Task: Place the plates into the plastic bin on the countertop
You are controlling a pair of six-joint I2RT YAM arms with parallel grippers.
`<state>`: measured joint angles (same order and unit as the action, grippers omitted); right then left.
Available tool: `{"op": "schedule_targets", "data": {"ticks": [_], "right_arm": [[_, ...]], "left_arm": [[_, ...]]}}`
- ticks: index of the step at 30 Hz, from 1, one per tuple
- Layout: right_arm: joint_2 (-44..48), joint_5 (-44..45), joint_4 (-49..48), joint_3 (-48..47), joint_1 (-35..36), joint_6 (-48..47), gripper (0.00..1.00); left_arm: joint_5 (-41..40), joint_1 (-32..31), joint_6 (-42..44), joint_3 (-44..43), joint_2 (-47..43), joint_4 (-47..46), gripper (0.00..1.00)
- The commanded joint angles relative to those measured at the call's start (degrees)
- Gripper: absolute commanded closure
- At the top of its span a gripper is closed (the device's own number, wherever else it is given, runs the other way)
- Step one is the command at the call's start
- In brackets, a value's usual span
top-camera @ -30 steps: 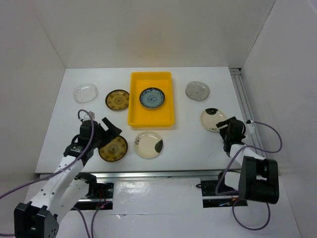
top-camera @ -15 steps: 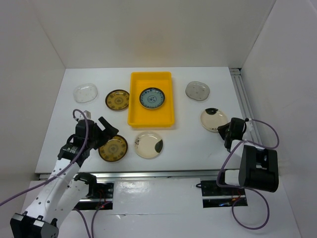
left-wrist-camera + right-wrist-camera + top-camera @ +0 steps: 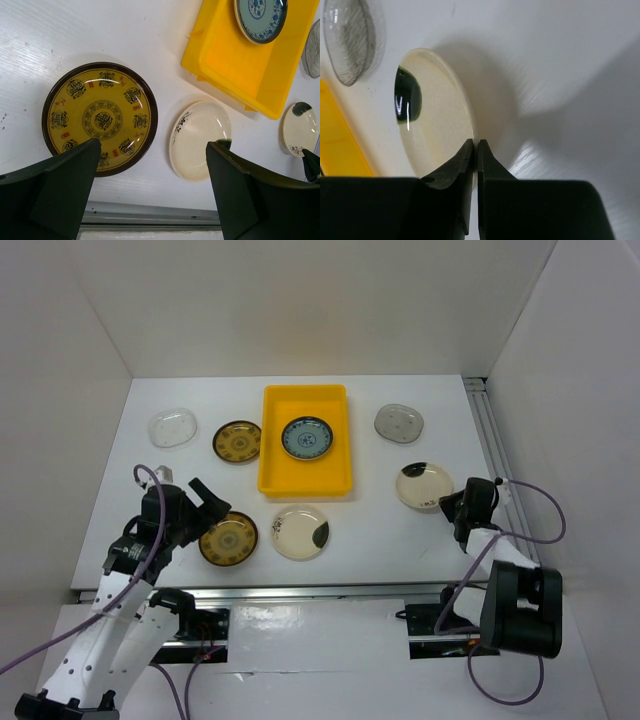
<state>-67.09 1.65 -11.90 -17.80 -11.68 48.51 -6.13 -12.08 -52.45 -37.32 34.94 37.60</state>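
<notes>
Right gripper [image 3: 475, 146] was pinched tight on the rim of the black-patched cream plate [image 3: 418, 485], right of centre, apart from the yellow bin [image 3: 280, 478] at upper middle. Left gripper [image 3: 154, 150] gaped wide, empty, over the gold-brown plate [image 3: 100, 117] at lower left. Blue plate [image 3: 306, 437] sat inside the bin.

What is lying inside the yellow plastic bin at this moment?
One blue patterned plate lies flat in the yellow bin, near its middle. The rest of the bin's floor is bare yellow. The patch of floor under the plate is covered and cannot be seen.
</notes>
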Motion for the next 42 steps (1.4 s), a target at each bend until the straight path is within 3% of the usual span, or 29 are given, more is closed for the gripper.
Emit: {"op": "schedule_targets", "data": {"ticks": [1, 5, 10, 16, 19, 27, 36, 40, 42], "right_arm": [[8.18, 3.96, 8.90, -5.30, 2.88, -0.35, 1.00], [16.71, 5.03, 11.38, -12.15, 6.49, 0.96, 1.00], [15.25, 0.20, 1.80, -15.85, 15.08, 0.72, 1.00], [-5.04, -7.08, -7.08, -28.41, 29.67, -8.93, 1.00], [-16.38, -9.03, -7.61, -36.67, 33.64, -12.21, 1.00], [-35.89, -10.08, -5.24, -53.36, 33.75, -14.23, 1.00], [-48.21, -10.62, 1.17, -65.60, 33.74, -17.13, 1.00], [-50.94, -9.21, 2.67, -67.54, 33.74, -17.13, 0.96], [-50.95, -9.21, 2.67, -67.54, 33.74, -17.13, 0.87]], "left_arm": [[-0.46, 0.30, -0.54, -2.05, -1.19, 3.17, 0.00], [0.68, 0.30, -3.09, -0.04, -1.72, 3.70, 0.00], [1.30, 0.30, -6.16, 2.33, -1.72, 4.40, 0.00], [-1.95, 0.30, -12.84, 4.79, 0.31, 6.69, 0.00], [-4.06, 0.30, -14.96, 6.29, 1.10, 6.69, 0.00], [-8.63, 0.30, -17.08, 7.88, 3.55, 7.83, 0.00], [-9.87, 0.30, -18.83, 12.89, 5.49, 2.74, 0.04], [-10.39, 0.30, -18.13, 14.12, 4.79, 1.42, 0.04], [-10.39, 0.30, -18.13, 14.12, 4.26, 0.89, 0.04]]}}
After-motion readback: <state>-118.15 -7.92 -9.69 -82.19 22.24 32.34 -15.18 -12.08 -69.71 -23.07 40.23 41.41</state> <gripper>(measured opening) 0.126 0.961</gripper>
